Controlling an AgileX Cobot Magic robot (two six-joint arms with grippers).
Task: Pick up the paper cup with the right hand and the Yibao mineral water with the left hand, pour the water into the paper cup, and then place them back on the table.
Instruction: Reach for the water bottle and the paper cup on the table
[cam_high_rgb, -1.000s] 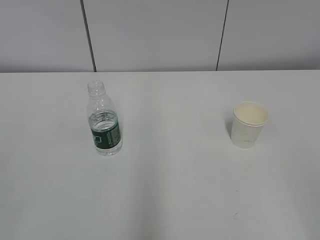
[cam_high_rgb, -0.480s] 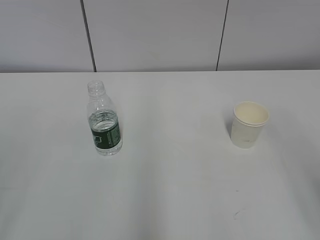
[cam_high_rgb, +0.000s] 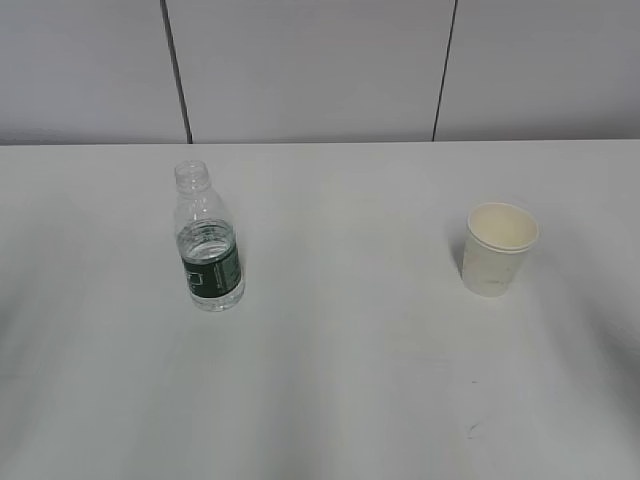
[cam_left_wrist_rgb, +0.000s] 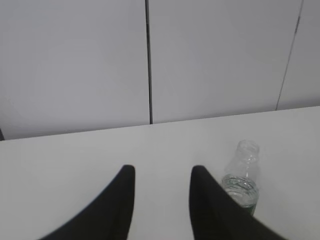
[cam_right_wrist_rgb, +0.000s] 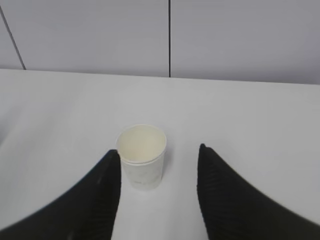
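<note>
Approach step is in hand, nothing grasped. Left tool (cam_left_wrist_rgb: 161, 172) spread, empty; Yibao mineral water (cam_left_wrist_rgb: 242, 180) upright at its 2 o'clock, requiring rightward alignment. Right tool (cam_right_wrist_rgb: 159, 152) spread; paper cup (cam_right_wrist_rgb: 141, 155) stands ahead of its fingers on the tabletop (cam_high_rgb: 340, 330); advance, then clamp.

— How is the light?
— Even and soft, fairly bright, no harsh glare on the table (cam_high_rgb: 340, 400). The paper cup (cam_high_rgb: 498, 249) and the Yibao mineral water (cam_high_rgb: 208, 245) cast only faint, diffuse shadows.
— Sharpness?
— The exterior view is reasonably crisp. Both wrist views are softer: the left hand (cam_left_wrist_rgb: 161, 172) and right hand (cam_right_wrist_rgb: 159, 156) fingers are dark, blurred silhouettes.
— Any reflections?
— A dim sheen on the bottle's clear plastic, nothing more.
</note>
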